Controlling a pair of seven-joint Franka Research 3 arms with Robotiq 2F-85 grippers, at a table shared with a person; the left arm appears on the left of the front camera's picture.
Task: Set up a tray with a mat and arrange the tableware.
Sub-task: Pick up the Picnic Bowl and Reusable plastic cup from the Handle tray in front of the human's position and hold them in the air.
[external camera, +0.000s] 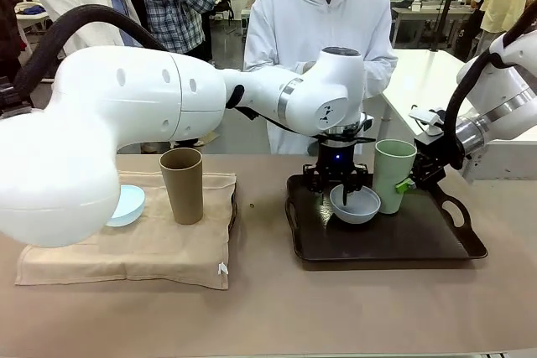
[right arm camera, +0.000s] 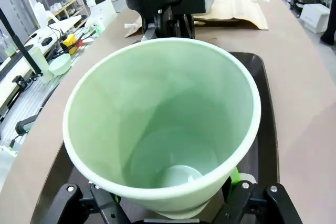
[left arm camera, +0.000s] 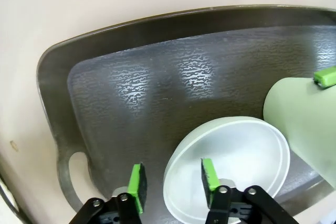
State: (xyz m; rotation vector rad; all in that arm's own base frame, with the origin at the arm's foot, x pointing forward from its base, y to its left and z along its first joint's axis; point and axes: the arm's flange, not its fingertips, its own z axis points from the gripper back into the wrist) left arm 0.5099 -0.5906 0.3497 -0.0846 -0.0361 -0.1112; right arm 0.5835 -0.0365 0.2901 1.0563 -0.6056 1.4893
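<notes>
The left hand (left arm camera: 173, 181) is spread over the edge of the white bowl (left arm camera: 236, 156). The right hand (external camera: 401, 184) pinches the green cup (external camera: 393, 161).

Dark handled plastic tray (external camera: 419, 241) is sitting right of centre in the front view, on the beige table (external camera: 268, 308). Greyish white round bowl (external camera: 356, 204) is resting in the tray's upper-left part, with the tall pale green cup (external camera: 393, 175) standing just beside it on the right. Tan cloth mat (external camera: 143, 249) is lying at frame left, apart from the tray. Tall tan brown cup (external camera: 182, 184) is standing on the mat's upper right, and the pale blue round bowl (external camera: 126, 204) is sitting on the mat to that cup's left.
</notes>
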